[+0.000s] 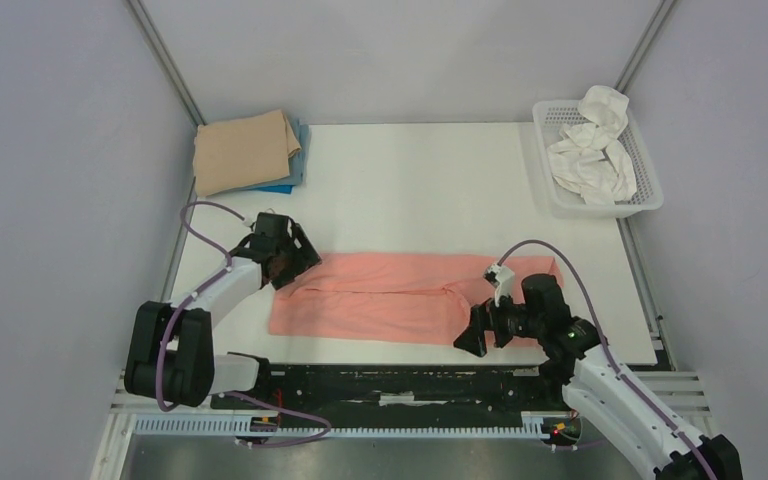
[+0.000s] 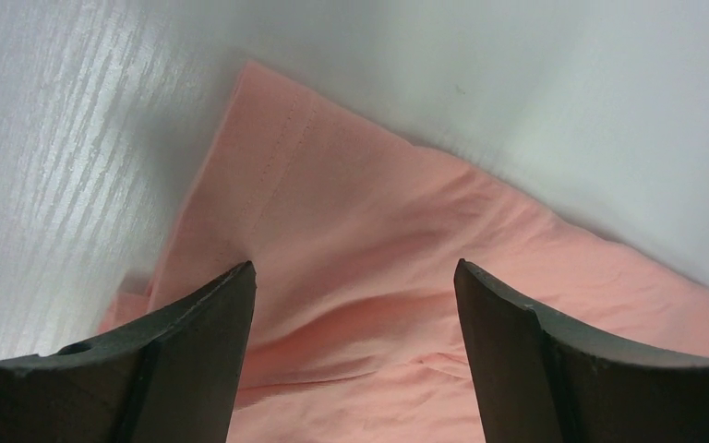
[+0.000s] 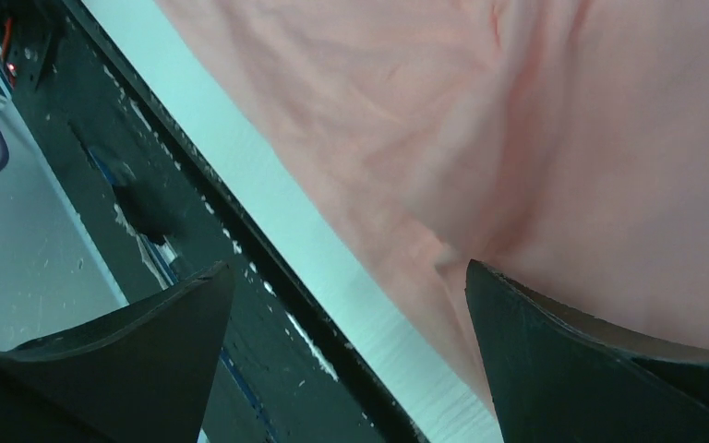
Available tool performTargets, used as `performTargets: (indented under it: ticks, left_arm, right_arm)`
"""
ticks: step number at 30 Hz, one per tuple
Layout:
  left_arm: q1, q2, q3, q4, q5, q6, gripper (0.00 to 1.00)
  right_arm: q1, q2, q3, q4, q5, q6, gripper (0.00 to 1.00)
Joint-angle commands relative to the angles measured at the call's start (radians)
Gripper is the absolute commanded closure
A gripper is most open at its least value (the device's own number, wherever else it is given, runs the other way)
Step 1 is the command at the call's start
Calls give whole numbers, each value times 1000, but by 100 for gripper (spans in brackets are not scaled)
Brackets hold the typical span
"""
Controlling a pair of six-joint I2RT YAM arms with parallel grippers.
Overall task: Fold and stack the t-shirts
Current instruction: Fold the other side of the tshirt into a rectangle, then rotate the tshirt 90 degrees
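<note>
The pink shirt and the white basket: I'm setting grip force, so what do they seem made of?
The pink shirt looks like soft matte cloth, possibly cotton: it wrinkles, lies limp, and shows a stitched hem in the left wrist view. The basket is likely rigid plastic, smooth white: its walls are an even moulded mesh of small holes.

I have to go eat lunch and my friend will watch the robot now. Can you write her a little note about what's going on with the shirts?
Left end effector: open, empty, over the left end of the salmon-pink t-shirt.
Right end effector: open, empty, at that shirt's near edge, toward its right end.
Done: tan t-shirt lies folded on the blue t-shirt at the table's far left corner.
Left: the pink shirt lies in a long band, apparently only partly folded. Finish folding it and add it to the stack.
White mesh basket, far right, holds white cloths.
</note>
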Motion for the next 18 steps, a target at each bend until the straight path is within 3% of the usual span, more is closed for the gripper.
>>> performTargets:
  ticks: [1,6,11,18]
  left_arm:
    - [1,-30,3,5,-49,-8,15]
    - [0,-43,7,6,-51,-5,15]
    - [-24,-78,44,3,2,-7,15]
    - [-282,-72,113,65,-16,-7,14]
  right_arm:
    - [15,-25,-13,-79,-8,-15,2]
    - [15,-117,13,-43,37,15,2]
    - [16,-168,30,-41,295,163,2]
    - [16,-34,-29,3,567,386,2]
